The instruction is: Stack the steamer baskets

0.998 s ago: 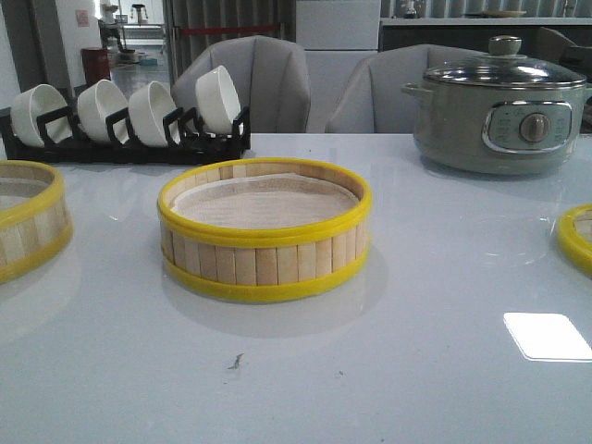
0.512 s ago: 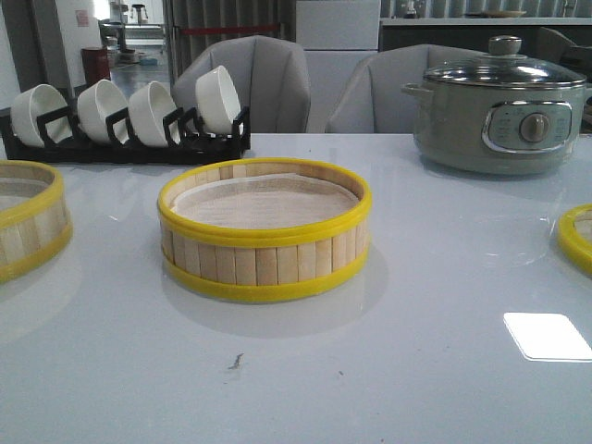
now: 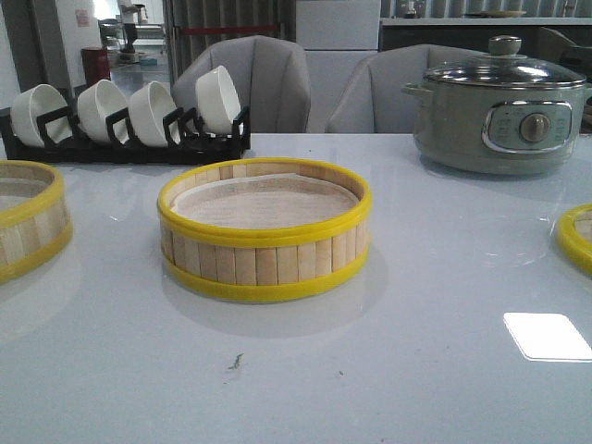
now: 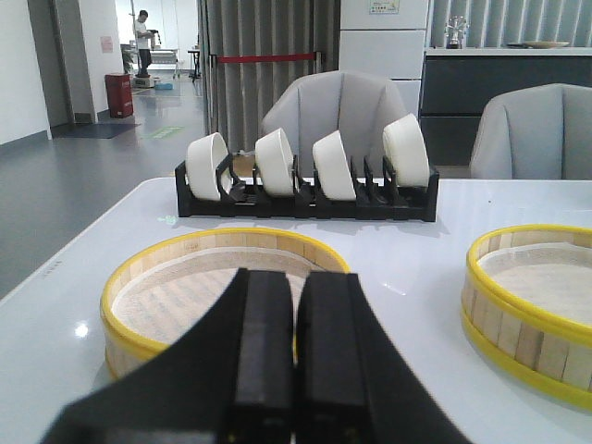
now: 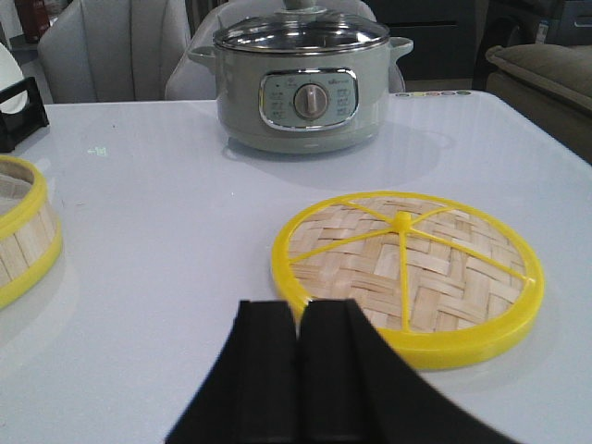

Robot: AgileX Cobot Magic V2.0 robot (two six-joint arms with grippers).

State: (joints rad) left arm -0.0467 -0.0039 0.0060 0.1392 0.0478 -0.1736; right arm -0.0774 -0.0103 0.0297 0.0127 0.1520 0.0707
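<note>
Front view, steamer basket, electric pot, writing unreadable

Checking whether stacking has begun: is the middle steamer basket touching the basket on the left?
Apart. The front view shows bare table between the middle basket and the left basket; neither sits on the other.

Table: glossy white. Directly on it: centre basket, paper-lined; left basket, cut by frame edge; woven lid flat at right, well apart from centre basket. Far edge: black rack of bowls left, pot right.
</note>
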